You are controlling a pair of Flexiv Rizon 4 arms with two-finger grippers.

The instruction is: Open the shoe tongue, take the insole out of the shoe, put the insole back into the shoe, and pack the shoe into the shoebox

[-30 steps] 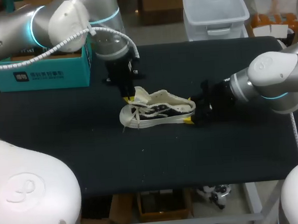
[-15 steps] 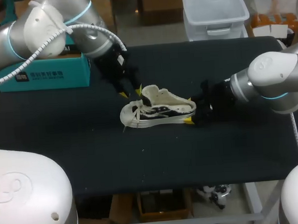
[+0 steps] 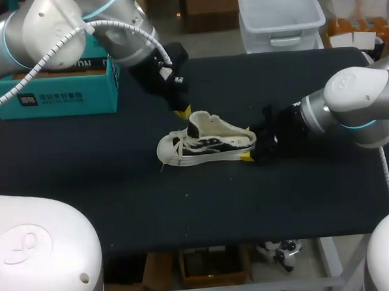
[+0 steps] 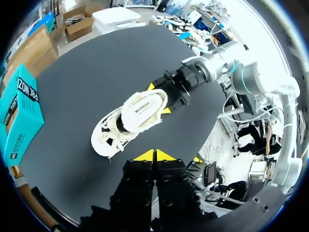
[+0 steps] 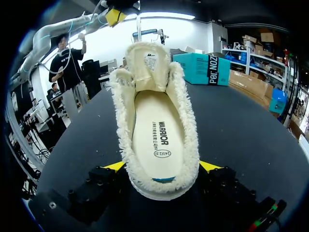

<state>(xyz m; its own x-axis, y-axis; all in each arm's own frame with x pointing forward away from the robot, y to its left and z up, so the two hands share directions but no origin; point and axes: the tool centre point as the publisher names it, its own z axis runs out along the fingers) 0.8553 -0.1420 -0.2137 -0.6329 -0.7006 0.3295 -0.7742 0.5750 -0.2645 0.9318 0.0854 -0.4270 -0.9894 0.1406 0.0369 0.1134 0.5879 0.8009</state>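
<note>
A white fleece-lined shoe point(image 3: 206, 143) stands upright mid-table, its tongue point(image 5: 147, 63) folded up toward the toe. The cream insole point(image 5: 159, 135) lies flat inside it. My right gripper point(image 3: 248, 150) is at the heel. In the right wrist view the gripper point(image 5: 162, 166) has a yellow tip pressed against each side of the heel. My left gripper point(image 3: 183, 112) hangs just behind the tongue, clear of the shoe. In the left wrist view the gripper point(image 4: 154, 155) is shut and empty, with the shoe point(image 4: 130, 121) below and ahead of it.
The teal shoebox point(image 3: 54, 87) sits at the table's back left, behind my left arm, and also shows in the left wrist view point(image 4: 19, 106). The dark tabletop point(image 3: 119, 201) is bare in front of the shoe.
My left gripper opened off the tongue, pulled up and back from the shoe, and closed empty. The tongue stays raised. The right arm and shoe have not moved.
</note>
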